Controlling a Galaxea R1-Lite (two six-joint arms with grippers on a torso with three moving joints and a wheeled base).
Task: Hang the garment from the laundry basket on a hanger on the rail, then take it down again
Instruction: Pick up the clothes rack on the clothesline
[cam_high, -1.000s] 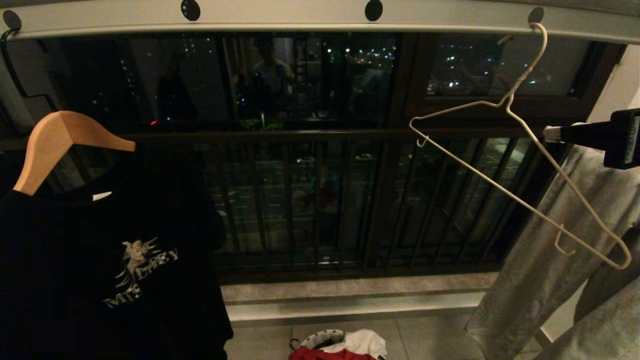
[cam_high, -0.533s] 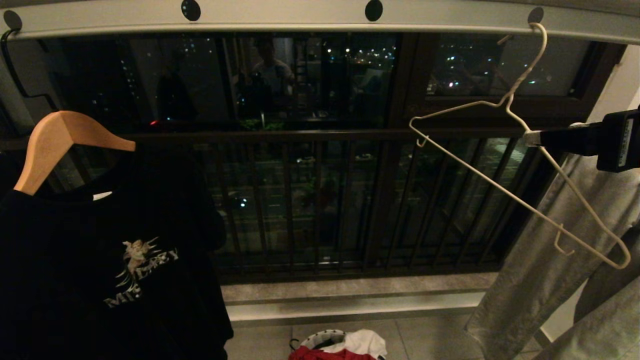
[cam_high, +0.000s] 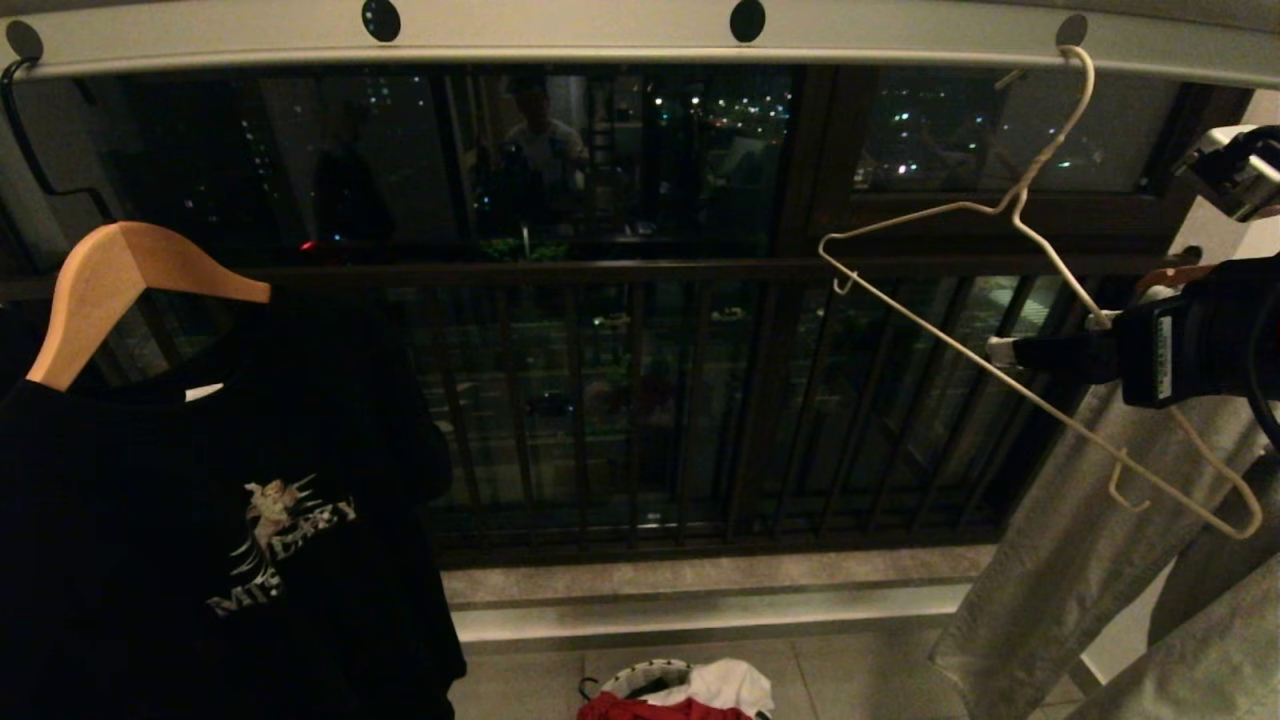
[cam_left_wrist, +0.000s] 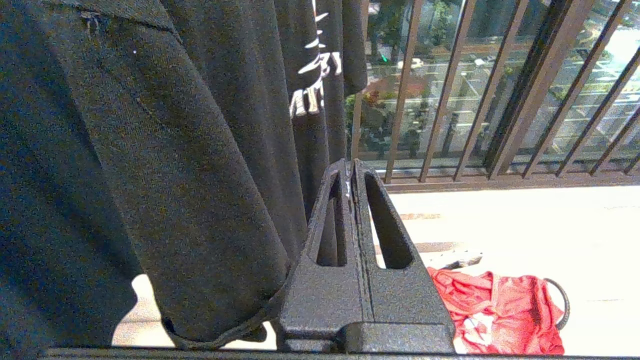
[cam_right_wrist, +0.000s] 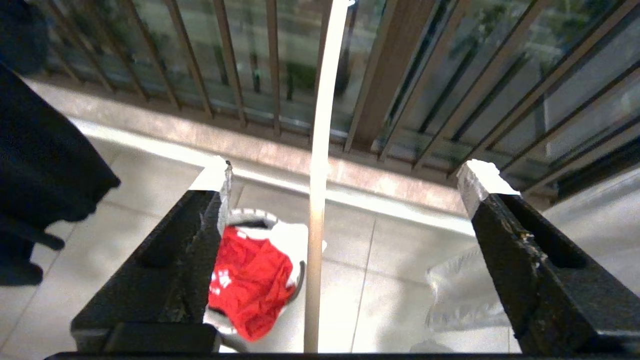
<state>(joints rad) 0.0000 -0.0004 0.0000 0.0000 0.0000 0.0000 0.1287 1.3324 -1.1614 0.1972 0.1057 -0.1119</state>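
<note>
One wire decides your next move. In the head view, the thin white wire hanger (cam_high: 1010, 300) hangs tilted from the long pale grey rail (cam_high: 600, 35), its long axis slanting down to the right, and your right hand (cam_high: 1005, 352) reaches in level from the right, crossing the hanger's right shoulder. It is the nearer hand by far. The red T-shirt (cam_high: 640, 708) lies far below in the small round white-rimmed basket (cam_high: 640, 678).

The left wrist view shows the left hand (cam_left_wrist: 351, 172) pressed shut beside the hanging black printed T-shirt (cam_left_wrist: 175, 150), idle.

Only the right wrist view shows the hanger wire running between the fingers (cam_right_wrist: 215, 200), spread wide, touching neither.
</note>
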